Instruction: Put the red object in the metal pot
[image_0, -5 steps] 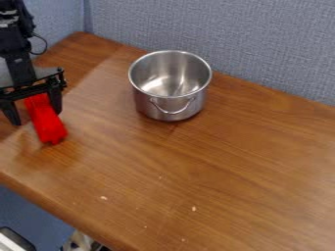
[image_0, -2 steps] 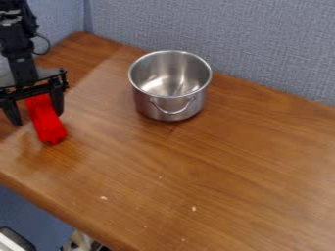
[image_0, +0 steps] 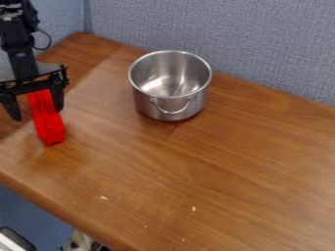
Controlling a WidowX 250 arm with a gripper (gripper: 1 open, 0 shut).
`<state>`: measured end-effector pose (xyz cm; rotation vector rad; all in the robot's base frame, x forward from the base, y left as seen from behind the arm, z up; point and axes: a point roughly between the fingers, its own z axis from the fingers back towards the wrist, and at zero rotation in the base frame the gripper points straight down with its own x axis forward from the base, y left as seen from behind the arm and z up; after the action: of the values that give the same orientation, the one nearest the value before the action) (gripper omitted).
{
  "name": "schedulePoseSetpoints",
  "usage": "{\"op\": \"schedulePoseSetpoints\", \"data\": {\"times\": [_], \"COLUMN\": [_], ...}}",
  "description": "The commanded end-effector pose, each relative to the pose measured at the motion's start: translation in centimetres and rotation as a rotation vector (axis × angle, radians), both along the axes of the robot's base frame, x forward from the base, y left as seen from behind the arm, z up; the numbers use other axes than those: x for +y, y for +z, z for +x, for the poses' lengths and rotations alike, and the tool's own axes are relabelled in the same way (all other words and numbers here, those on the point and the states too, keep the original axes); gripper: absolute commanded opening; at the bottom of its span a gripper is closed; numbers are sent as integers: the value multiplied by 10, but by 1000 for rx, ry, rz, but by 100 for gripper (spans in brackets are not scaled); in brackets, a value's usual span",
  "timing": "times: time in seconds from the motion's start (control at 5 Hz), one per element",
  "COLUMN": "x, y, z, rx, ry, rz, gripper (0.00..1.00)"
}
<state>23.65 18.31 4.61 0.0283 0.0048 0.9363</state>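
The red object [image_0: 49,124] is a small glossy red block standing on the wooden table [image_0: 197,167] near its left edge. My gripper [image_0: 35,101] points straight down just above and behind the block's top, open, with one dark finger on each side of it. The fingers do not clamp the block. The metal pot [image_0: 170,84] stands upright and empty at the back middle of the table, well to the right of the block, its small handle facing the front.
A blue-grey wall [image_0: 222,29] runs behind the table. The table's left and front edges drop off close to the block.
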Motion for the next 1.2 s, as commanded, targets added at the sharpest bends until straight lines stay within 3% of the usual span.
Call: {"op": "schedulePoseSetpoints", "data": {"times": [0.0,1.0], "x": [7,7], "y": [18,18], "z": [10,12], "rx": [-49,-5], "ry": [-10,-19], "rz": [70,105], "gripper": [0,0]}}
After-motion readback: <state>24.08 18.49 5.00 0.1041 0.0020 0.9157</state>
